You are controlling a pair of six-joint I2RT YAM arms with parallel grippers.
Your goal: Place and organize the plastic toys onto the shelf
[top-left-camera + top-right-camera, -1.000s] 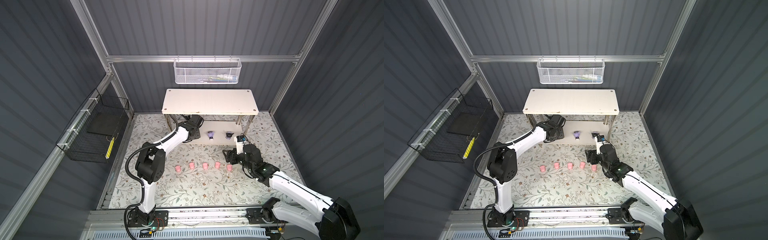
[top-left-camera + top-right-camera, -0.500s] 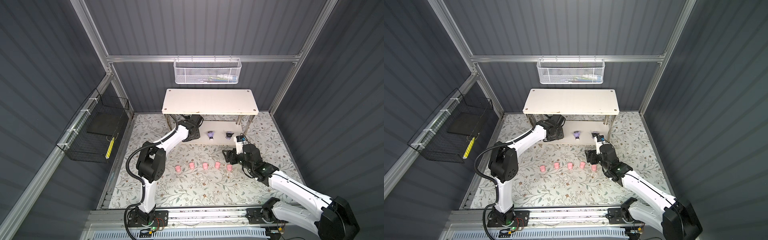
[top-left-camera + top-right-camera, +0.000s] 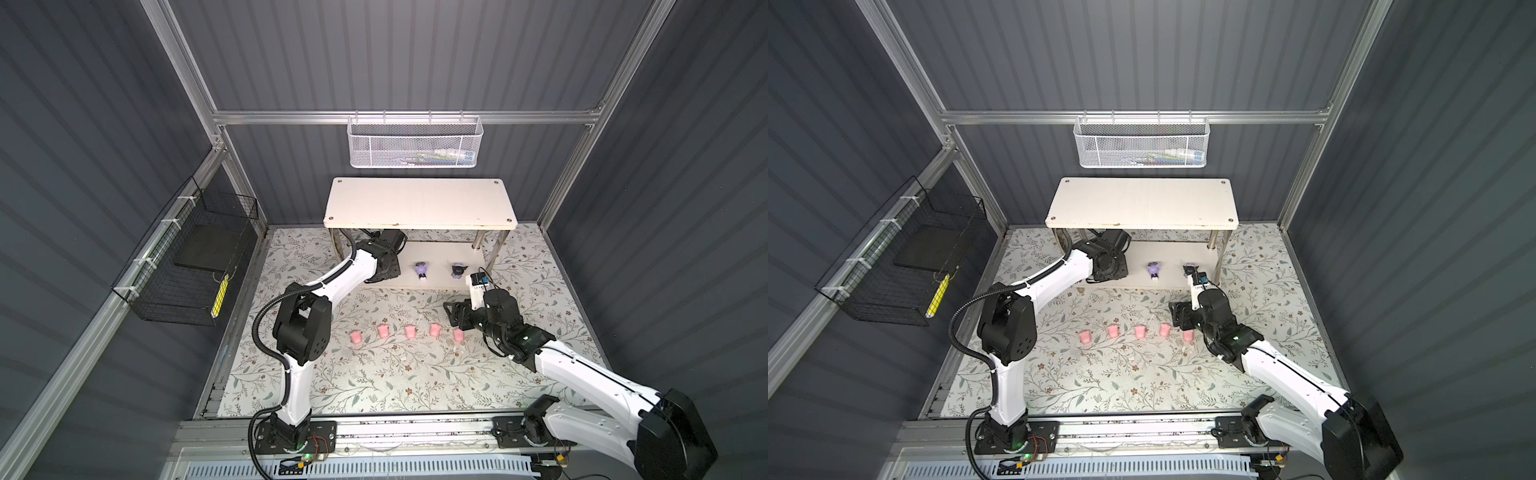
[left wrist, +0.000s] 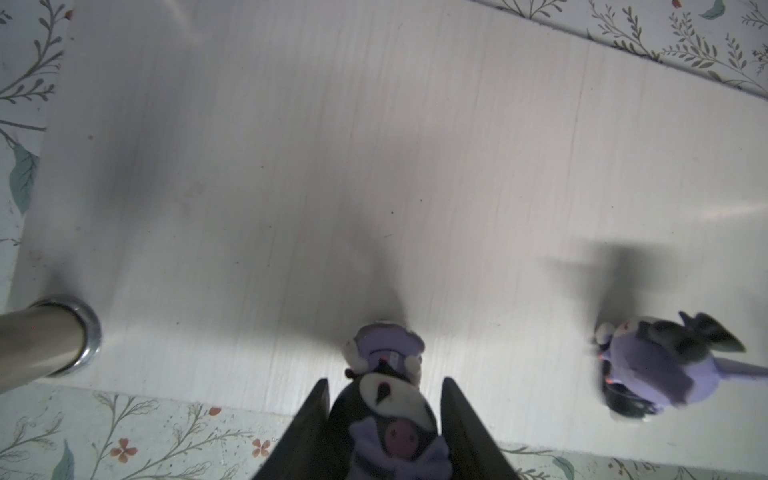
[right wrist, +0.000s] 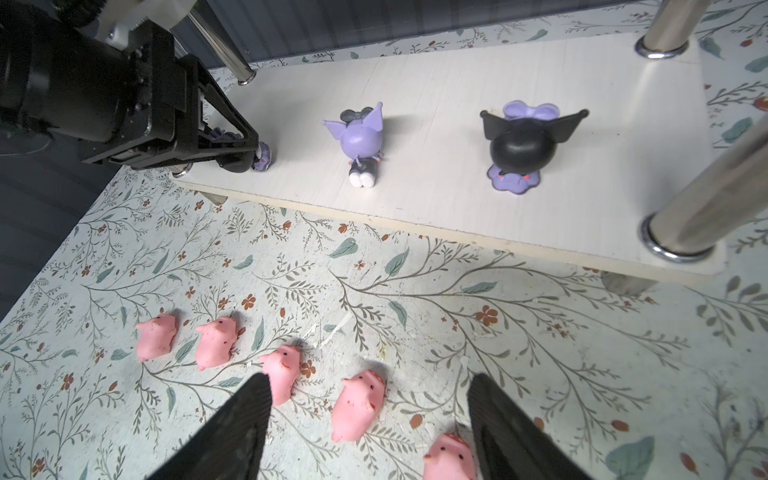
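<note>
- On the floral mat [image 3: 374, 374], near of the shelf [image 3: 415, 203], five pink pigs [image 3: 410, 332] stand in a left-to-right row parallel to the shelf's long edge. None is shelved.
- At the row's right end, the rightmost pig [image 5: 449, 461] and its neighbour [image 5: 357, 405] show between the jaws of the right gripper [image 5: 369, 380]. Those jaws are spread and empty, and the gripper hangs above that end.
- Judgement: the right arm is plainly the nearer to the pigs. The pick calls for a straight drop with the jaws straddling one pig only, since the neighbour stands close.
- On the lower tier [image 5: 457, 83], two purple toys [image 5: 359, 137] stand along the near edge.
- At the tier's left end, in line with them, the left gripper [image 4: 384, 386] is clamped on a third purple toy [image 4: 390, 415].
- Whether that toy's base bears on the board cannot be told.
</note>
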